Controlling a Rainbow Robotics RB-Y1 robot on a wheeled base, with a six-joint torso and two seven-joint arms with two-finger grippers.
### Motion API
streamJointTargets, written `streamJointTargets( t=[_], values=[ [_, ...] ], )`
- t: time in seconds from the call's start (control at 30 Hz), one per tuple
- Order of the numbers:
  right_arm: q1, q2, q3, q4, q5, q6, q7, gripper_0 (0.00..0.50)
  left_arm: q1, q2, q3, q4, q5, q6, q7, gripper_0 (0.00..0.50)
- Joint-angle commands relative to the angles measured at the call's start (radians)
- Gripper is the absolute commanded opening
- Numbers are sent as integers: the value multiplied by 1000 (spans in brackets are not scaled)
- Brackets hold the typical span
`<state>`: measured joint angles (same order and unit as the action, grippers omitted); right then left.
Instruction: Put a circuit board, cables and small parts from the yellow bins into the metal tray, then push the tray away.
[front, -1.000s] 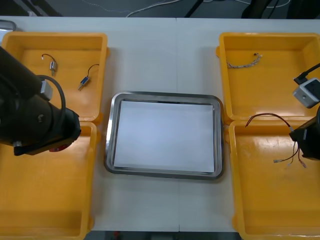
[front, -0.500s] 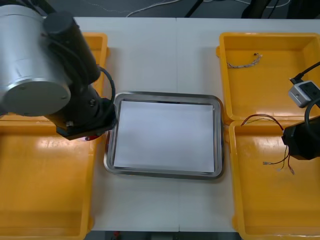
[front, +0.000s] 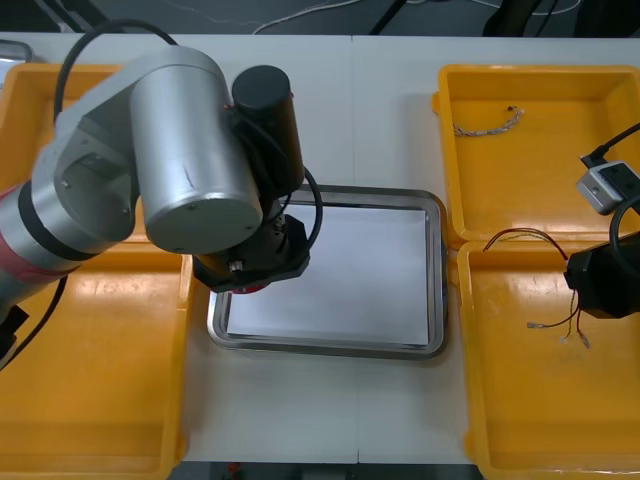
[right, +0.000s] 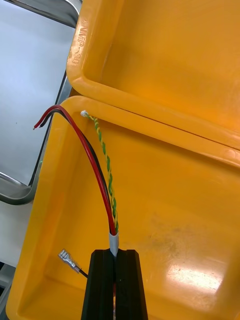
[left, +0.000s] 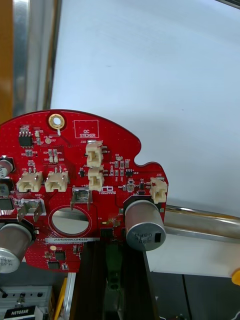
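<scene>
**Desk:** Left claw (left: 114, 252) clamped on the edge of the round red circuit board (left: 75, 190), held flat over the white floor of the metal tray (front: 437, 285), toward the tray's left rim. Likely handling?

**Photo:** Stiff and light, probably, but fragile (studded with connectors and tall metal cans). Best taken by the bare rim, as here, never by the parts. Better lowered gently than dropped.

**Desk:** And to the tray's right?

**Photo:** Right claw (right: 114, 257) pinched shut on the sleeved end of the red and yellow cable (right: 95, 170), held over the near yellow bin (front: 540, 400) to the right of the tray. Limp, nearly weightless, apt to swing and catch on the bin wall.

**Desk:** Anything hard to read?

**Photo:** Impossible to judge the depth of grip, with the board's gripped edge cut off behind the fingers. From above, left claw and board buried under the arm's own bulk, apart from a sliver of red. No telling the height over the tray, either.
</scene>
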<state>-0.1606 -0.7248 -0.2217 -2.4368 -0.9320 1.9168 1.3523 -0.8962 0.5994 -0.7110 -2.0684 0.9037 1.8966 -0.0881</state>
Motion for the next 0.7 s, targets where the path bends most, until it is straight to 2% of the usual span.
streamJointTargets(
  t=[0.03,0.4,0.7],
  values=[
    [-22,-36,10,-7,6,3,-29,0,-44,-58,-76,28,-63,-50,21,0],
    [-22,-36,10,-7,6,3,-29,0,11,-79,-90,57,-78,-63,-81,0],
    [-22,-36,10,-7,6,3,-29,0,65,-73,-120,96,-157,-105,-153,0]
  ],
)
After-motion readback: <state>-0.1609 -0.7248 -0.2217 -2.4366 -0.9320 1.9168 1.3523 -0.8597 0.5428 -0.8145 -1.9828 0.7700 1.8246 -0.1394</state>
